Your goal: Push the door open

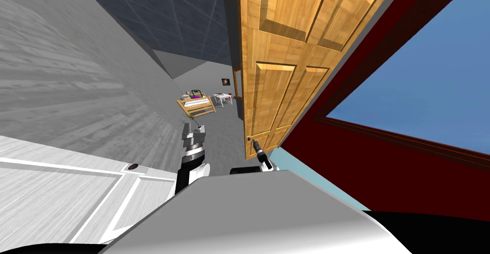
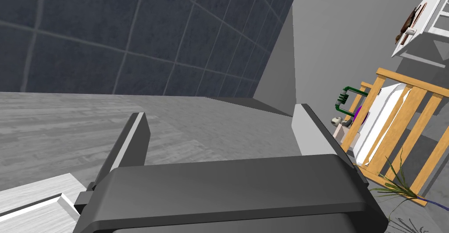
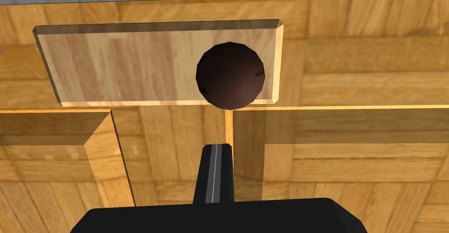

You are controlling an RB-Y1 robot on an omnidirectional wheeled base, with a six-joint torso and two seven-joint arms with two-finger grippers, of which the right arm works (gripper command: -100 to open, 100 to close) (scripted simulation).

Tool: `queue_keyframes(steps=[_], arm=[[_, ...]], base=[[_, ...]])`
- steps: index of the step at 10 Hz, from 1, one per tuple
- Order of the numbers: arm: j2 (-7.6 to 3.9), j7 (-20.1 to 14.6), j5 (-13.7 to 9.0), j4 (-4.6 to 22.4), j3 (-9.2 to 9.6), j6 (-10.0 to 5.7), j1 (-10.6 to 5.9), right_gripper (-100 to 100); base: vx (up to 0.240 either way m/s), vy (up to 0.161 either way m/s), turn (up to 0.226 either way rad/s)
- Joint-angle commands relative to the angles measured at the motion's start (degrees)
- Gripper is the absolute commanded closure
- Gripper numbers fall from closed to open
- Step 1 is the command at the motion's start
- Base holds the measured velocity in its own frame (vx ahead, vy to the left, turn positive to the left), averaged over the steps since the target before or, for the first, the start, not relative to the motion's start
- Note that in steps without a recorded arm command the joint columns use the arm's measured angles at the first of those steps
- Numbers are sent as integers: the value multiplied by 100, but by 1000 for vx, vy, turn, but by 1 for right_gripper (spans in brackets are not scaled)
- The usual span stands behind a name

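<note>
The honey-coloured panelled wooden door (image 1: 282,74) fills the upper centre of the head view and runs down to mid-frame. Its free edge faces left, beside an open gap onto a grey-floored room, so it looks partly swung. Its round, dark brown knob (image 3: 230,74) sits on a raised wooden plate near that edge, just below the centre of the head view. The right gripper (image 3: 217,149) points at the door face just beside the knob. Its 2 fingers are pressed together into 1 dark blade and grip nothing; whether the tip touches the wood I cannot tell. The step in hand looks like the push itself, with the closed blade set near the knob edge, where leverage is best. The next move calls for a steady drive forward into the panel, following the door's arc so the tip does not slide off onto the knob or past the edge. The left gripper (image 1: 193,127) hangs left of centre over the grey floor, fingers apart and empty, well clear of the door. Beyond the gap, a slatted wooden frame (image 1: 196,104) and a small white table (image 1: 222,98) stand in the far room.
</note>
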Motion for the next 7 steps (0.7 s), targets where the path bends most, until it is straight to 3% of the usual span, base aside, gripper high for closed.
queue_keyframes(steps=[1, 5, 7], arm=[[6, -8, -9, -20, 6, 6, 18, -100], [136, -30, -45, -105, 23, 47, 75, -100], [75, -15, -44, -94, 5, 19, 82, -100]], base=[[-206, -23, -14], [-243, 27, -51], [-6, 20, 13]])
